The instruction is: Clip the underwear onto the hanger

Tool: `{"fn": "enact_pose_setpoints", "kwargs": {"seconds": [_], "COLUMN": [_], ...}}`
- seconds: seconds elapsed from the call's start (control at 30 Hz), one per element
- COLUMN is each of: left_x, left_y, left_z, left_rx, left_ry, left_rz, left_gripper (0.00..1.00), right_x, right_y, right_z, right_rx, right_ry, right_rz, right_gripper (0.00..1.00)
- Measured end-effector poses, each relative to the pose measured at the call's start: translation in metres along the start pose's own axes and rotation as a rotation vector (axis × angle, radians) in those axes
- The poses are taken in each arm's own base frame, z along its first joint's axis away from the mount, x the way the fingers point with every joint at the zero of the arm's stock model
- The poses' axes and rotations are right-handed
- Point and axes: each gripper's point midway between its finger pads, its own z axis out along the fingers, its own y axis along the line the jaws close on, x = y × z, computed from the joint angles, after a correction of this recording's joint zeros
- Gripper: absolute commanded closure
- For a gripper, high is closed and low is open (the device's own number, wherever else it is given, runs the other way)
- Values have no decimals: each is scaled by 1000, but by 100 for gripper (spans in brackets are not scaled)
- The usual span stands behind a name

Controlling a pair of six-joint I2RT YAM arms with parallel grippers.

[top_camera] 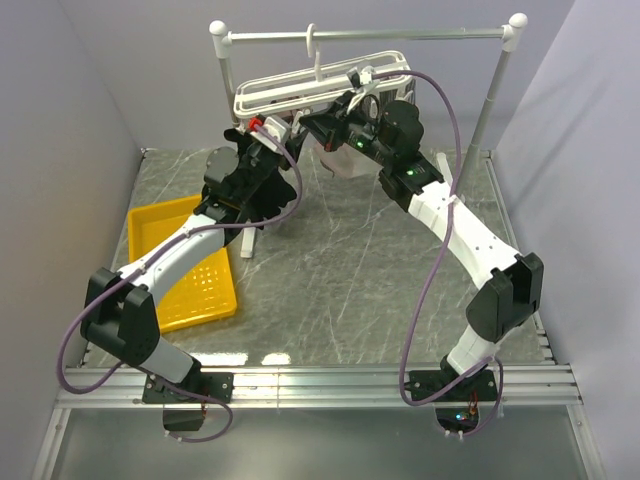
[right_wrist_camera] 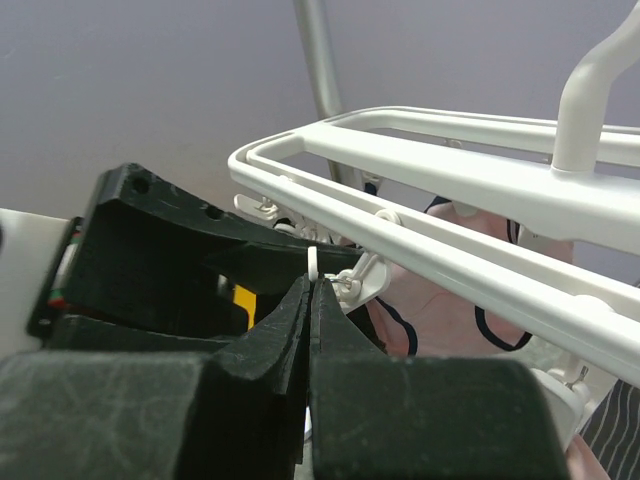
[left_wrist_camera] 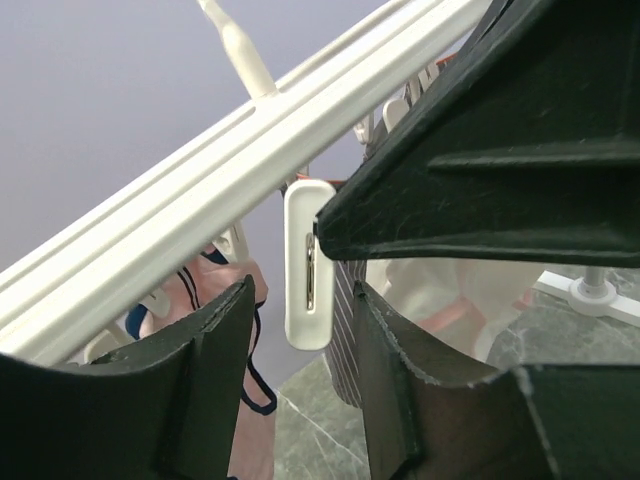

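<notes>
Two grippers raised to the white plastic barred hanger (top_camera: 300, 90).
Left gripper (left_wrist_camera: 303, 300) spread around a dangling white plastic clip (left_wrist_camera: 308, 265); right gripper (right_wrist_camera: 310, 292) pressed together. The hanger hangs from the grey metal rail (top_camera: 400, 35); the black fabric brief cannot be made out.

White hanger (top_camera: 320, 85), white clip (left_wrist_camera: 308, 265)! Pink garment (right_wrist_camera: 445, 300), pale, trimmed in dark. Striped garment (left_wrist_camera: 345, 330), grey with dark lines. Bright yellow basket (top_camera: 185, 290). Table (top_camera: 340, 270) grey, veined white like marble. Purple cables (top_camera: 428, 290).
</notes>
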Motion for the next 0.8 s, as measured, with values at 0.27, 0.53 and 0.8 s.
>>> {"fn": "enact_pose_setpoints", "kwargs": {"seconds": [0.27, 0.53, 0.8], "left_x": [7, 8, 7], "left_y": [-4, -8, -10], "left_z": [3, 2, 1], "left_rx": [14, 35, 57], "left_ry": [22, 29, 26], "left_rz": [-32, -58, -93], "left_gripper": [95, 100, 100], "right_x": [0, 3, -4], "right_y": [4, 2, -15], "right_z": [-2, -9, -17], "right_rx": [-12, 1, 41], "right_ry": [3, 13, 2], "right_rz": [19, 83, 243], "right_gripper": [100, 40, 39]}}
